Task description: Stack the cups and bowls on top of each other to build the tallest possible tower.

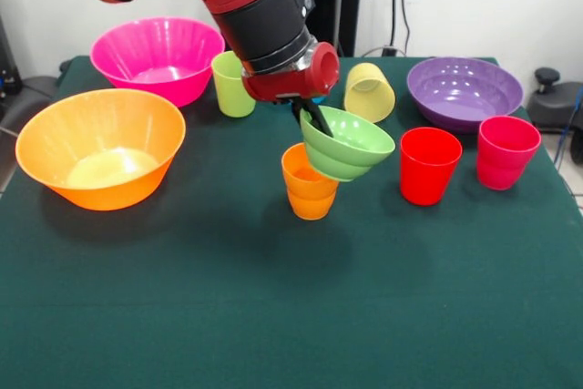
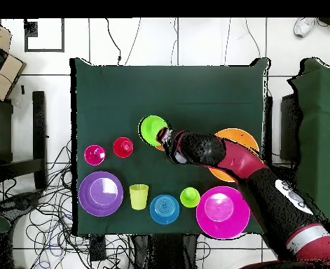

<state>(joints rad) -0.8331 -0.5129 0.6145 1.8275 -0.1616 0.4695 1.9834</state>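
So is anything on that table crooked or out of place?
Yes: the small light green bowl hangs tilted in the tool, leaning over the orange ribbed cup rather than sitting level on it. The pale yellow cup also looks tipped.

The small light green plastic bowl (image 1: 347,143) hangs tilted over the ribbed orange plastic cup (image 1: 309,183), the red plastic cup (image 1: 428,164) to its right.
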